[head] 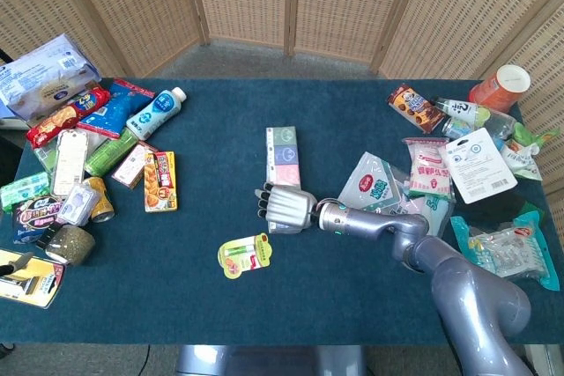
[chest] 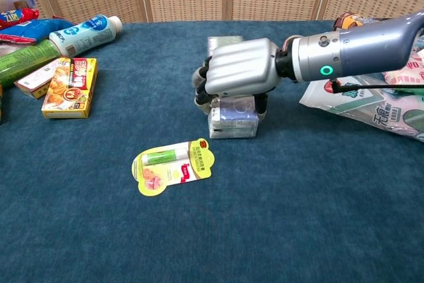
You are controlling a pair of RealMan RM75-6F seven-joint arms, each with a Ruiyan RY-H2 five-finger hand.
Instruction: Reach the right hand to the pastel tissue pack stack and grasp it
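The pastel tissue pack stack (head: 282,158) is laid mid-desk, and its near end is wrapped by the right robot hand (head: 284,210), fingers curled down over it. A lip balm card (chest: 172,166) is seen just near-left of it on the desk (chest: 298,217).

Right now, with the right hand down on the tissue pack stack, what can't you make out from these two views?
- Near end of the pastel tissue pack stack: head view, covered by the right hand.
- Fingertip contact under the stack: chest view, the hand's back blocks it.
- Stack's middle: chest view, mostly behind the hand.
- Left hand: in neither view.
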